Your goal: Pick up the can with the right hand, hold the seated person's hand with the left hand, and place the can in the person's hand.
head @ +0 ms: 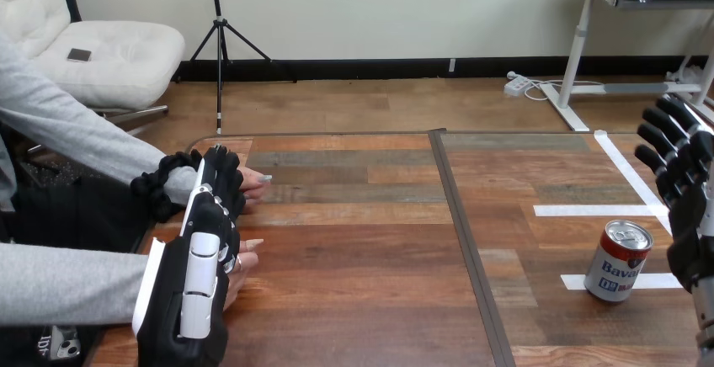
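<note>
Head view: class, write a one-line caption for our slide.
Robot's left hand beside the person's hands; open right hand near the upright can on the table.

Worktop (354, 283): wooden planks, divided near to far by a dark strip (467, 249).
Tape (589, 210): white strips laid at right.

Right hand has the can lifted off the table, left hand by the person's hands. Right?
Not lifted: head view shows the can standing on the table, the right hand open beside it, apart. Left hand is by the person's hands.
</note>
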